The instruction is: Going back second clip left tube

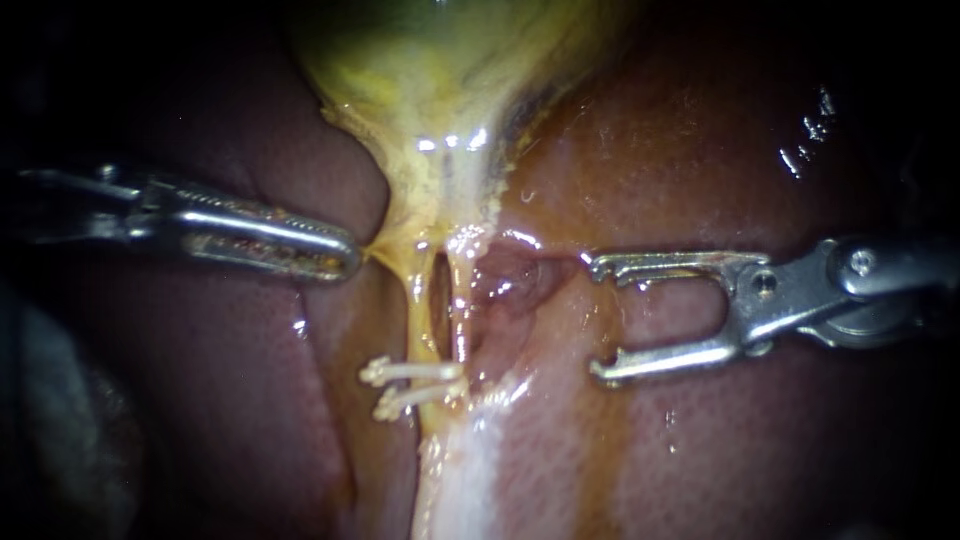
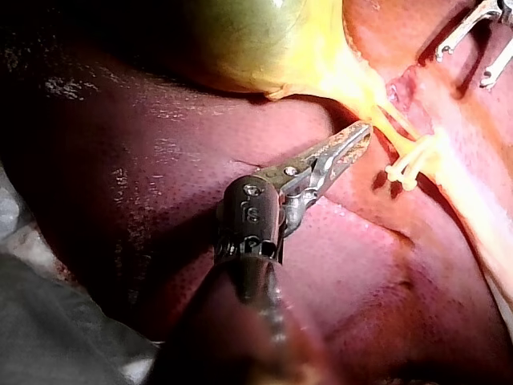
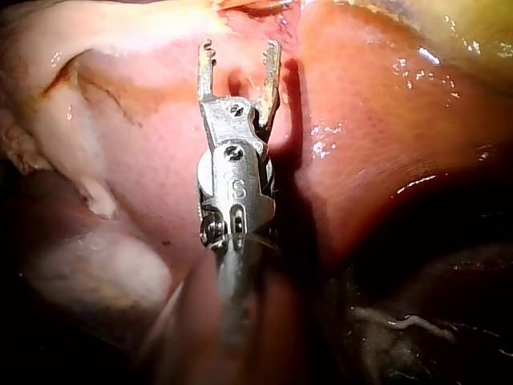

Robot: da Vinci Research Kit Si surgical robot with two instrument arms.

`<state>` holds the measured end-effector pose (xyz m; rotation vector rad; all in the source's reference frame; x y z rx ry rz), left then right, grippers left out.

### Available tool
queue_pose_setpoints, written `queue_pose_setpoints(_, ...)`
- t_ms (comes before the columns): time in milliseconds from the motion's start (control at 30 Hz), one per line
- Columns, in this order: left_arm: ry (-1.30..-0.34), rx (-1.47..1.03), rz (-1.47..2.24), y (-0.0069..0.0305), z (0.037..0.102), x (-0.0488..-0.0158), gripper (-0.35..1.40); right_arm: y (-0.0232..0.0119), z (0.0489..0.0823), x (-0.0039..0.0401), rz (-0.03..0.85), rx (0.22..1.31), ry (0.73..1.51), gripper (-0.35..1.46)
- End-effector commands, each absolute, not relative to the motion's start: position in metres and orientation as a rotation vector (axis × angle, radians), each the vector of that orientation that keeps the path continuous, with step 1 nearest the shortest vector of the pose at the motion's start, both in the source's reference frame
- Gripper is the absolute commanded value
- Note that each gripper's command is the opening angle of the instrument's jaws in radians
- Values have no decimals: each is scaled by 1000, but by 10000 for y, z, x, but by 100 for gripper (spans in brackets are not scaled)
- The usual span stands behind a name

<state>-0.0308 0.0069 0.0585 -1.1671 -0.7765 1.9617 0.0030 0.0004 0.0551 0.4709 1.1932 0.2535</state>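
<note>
The yellow-green gallbladder (image 1: 440, 60) narrows down into two pale tubes. On the left tube (image 1: 417, 300), two white clips (image 1: 412, 385) sit one just below the other; they also show in the left wrist view as clips (image 2: 409, 164) just ahead of the jaws. My left instrument (image 1: 340, 255) comes in from the left, its jaws shut on yellow tissue at the gallbladder's neck and tenting it leftward. My right instrument (image 1: 595, 320) lies to the right of the tubes, apart from them, its hooked jaws wide open and empty, as also shows in its wrist view (image 3: 239, 60).
Dark red liver (image 1: 720, 150) surrounds the tubes on both sides. The right tube (image 1: 462, 310) runs beside a small raw pit in the tissue (image 1: 510, 285). A grey cloth (image 2: 48, 321) lies behind my left instrument's shaft.
</note>
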Motion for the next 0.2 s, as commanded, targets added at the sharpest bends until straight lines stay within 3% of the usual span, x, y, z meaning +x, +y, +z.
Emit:
queue_pose_setpoints(33, -776, -1167, 1962, 69, 585, -308, -35, 4, 551, 31, 254, 471, 1193, 49)
queue_pose_setpoints(200, -776, -1167, 1962, 69, 585, -308, -35, 5, 551, 31, 254, 471, 1193, 49)
